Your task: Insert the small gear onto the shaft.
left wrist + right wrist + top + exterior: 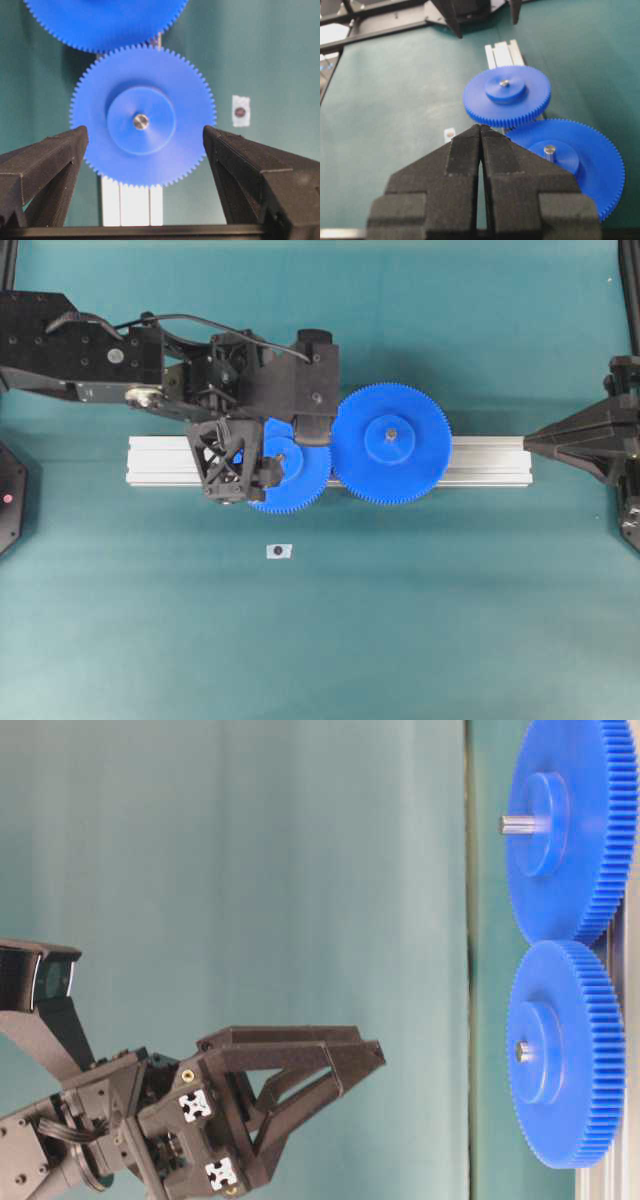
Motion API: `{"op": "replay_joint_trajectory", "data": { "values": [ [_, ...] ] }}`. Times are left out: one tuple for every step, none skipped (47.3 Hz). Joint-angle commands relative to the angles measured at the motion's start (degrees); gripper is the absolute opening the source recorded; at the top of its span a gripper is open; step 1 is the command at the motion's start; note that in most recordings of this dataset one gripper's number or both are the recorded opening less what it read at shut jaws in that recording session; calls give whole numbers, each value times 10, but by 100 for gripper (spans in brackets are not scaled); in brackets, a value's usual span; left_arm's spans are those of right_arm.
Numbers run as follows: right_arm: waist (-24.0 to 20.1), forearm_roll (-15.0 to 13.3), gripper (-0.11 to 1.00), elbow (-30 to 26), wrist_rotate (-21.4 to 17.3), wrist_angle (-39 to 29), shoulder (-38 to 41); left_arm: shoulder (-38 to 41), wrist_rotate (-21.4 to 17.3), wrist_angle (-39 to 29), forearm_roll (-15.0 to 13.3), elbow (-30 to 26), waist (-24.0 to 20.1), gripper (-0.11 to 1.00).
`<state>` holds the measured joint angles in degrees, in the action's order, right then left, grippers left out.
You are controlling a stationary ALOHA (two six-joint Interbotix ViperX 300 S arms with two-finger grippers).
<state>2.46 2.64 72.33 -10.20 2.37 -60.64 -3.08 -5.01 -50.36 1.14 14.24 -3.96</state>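
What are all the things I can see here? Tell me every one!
Small gear: one, blue, on the silver rail, left of the big gear, teeth meeting it; a grey shaft end shows in its centre.
Big gear: one, blue, on the rail right of the small gear; a grey pin pokes up from its hub.
Rail: one, silver metal, lying across the middle of the table.
Small white piece: one, with a dark centre, alone on the cloth in front of the rail.
Tablecloth: one, teal, covering the table.
Left gripper: one, black, open, hovering over the small gear without touching it.
Right gripper: one, black, shut, off at the right side.
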Motion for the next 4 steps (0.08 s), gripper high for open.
{"op": "replay_joint_trajectory", "data": {
  "values": [
    [1, 1, 4, -6, -5, 3, 4, -14, 1, 3, 1, -4, 2, 89],
    [1, 0, 4, -6, -5, 3, 3, -14, 1, 3, 1, -4, 3, 89],
    [1, 0, 4, -6, -5, 3, 3, -15, 1, 3, 1, -4, 3, 89],
    [1, 0, 4, -6, -5, 3, 3, -14, 1, 3, 1, -4, 3, 89]
  ]
}}
